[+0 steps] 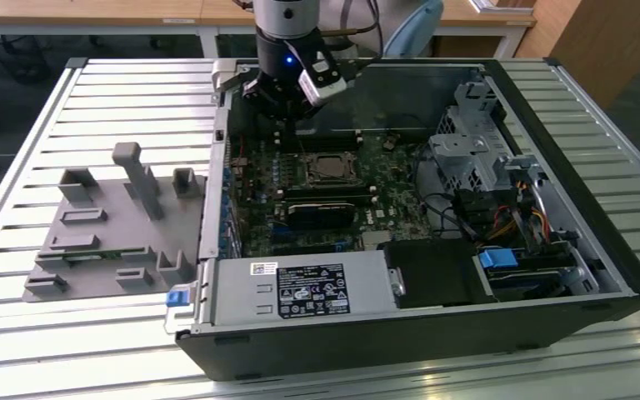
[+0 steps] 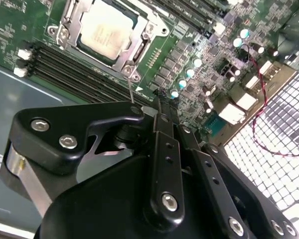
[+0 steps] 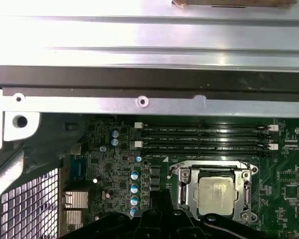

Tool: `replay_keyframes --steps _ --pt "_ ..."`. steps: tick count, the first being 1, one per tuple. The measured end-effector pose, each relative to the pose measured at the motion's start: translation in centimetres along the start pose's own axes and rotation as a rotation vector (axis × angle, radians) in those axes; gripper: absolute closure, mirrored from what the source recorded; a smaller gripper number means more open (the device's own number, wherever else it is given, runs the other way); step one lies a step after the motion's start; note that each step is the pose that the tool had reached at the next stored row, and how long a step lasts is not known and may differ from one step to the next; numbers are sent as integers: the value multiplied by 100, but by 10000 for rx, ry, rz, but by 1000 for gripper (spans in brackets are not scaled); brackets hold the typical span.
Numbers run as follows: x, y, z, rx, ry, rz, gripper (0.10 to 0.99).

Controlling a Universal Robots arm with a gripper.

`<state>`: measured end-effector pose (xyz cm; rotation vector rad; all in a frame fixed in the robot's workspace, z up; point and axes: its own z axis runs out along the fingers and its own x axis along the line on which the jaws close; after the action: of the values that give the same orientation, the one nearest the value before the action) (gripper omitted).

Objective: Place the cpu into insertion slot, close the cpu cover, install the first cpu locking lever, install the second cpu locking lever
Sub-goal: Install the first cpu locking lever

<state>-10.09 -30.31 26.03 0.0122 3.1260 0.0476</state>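
Green motherboard (image 3: 114, 172) carries the cpu (image 3: 217, 195) seated beneath its lowered cpu cover (image 3: 188, 195) (latching I cannot judge), my empty gripper (image 3: 160, 200) pressed together near it.

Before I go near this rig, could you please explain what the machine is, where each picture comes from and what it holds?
It is one robot arm with a gripper at its end. The exterior view, from a camera off the arm, shows an open computer case on a slatted table, with a grey fixture tray at that view's left. Both wrist views come from cameras on the arm, over the green motherboard. There the cpu lies seated, framed by its cpu cover. The gripper seems to carry nothing.
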Motion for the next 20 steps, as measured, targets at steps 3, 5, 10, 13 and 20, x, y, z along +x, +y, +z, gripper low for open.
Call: replay_keyframes --steps 3,5,10,13,20 --pt "15 37 18 0 0 -1 980" --pt "22 67 30 0 0 0 980" --pt "28 137 56 0 -1 0 980" --pt "25 154 58 1 1 0 980" --pt "-31 176 64 0 0 0 980"
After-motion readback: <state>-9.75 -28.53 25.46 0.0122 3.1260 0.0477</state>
